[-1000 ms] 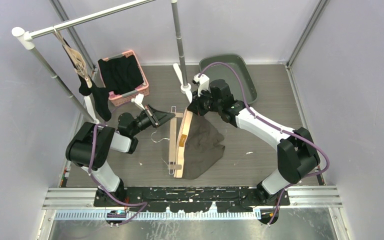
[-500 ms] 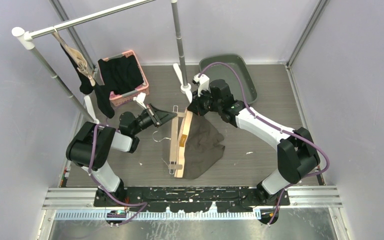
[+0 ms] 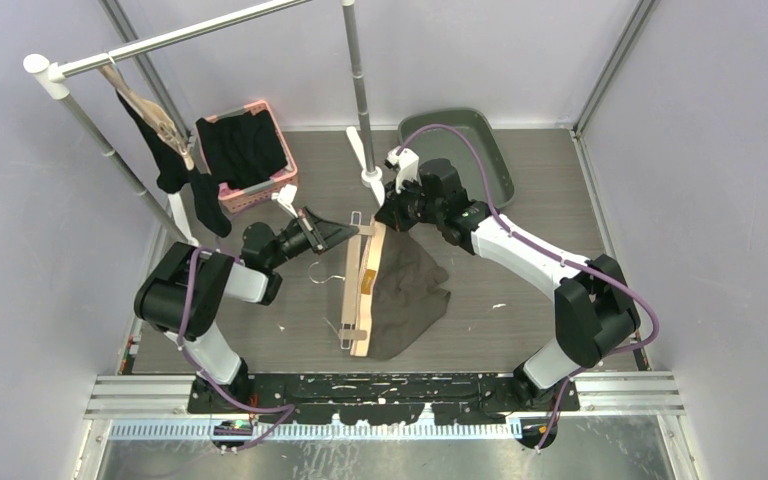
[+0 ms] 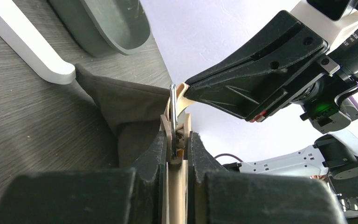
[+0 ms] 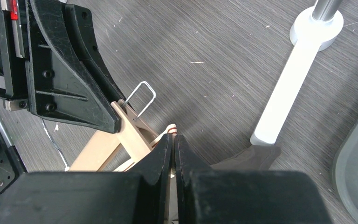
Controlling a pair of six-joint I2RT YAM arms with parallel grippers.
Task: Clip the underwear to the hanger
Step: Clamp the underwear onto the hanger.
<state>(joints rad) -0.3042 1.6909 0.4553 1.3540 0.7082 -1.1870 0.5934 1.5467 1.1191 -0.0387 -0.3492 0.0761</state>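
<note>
writing: small print on the right arm's black housing, left wrist view, too small to read
worktop: grey wood-grain worktop (image 3: 540, 200), walled on the left, far and right edges
open room: bare worktop from the underwear out to the right edge, plus a strip along the near edge
far-left corner: crowded; pink plastic basket (image 3: 282, 150) full of black clothes, beside the metal clothes rail (image 3: 180, 37)
far edge: grey-green plastic tray (image 3: 505, 170), just right of the rail's white foot (image 3: 365, 160)
hanger: pale wooden clip hanger (image 3: 360, 310) (image 4: 178, 196) (image 5: 130, 133), mid-worktop, running near to far, far end raised by the left gripper
underwear: dark grey-brown cloth underwear (image 3: 410, 285) (image 4: 121, 107) (image 5: 247, 156), on the worktop just right of the hanger, left edge against its bar
left gripper (image 3: 353, 230) (image 4: 177, 144): clamped tight on the hanger's far-end clip, wire spring between the fingers
right gripper (image 3: 383, 226) (image 5: 173, 140): fingers pressed together on the far tip of the underwear's waistband, just beside the left gripper
</note>
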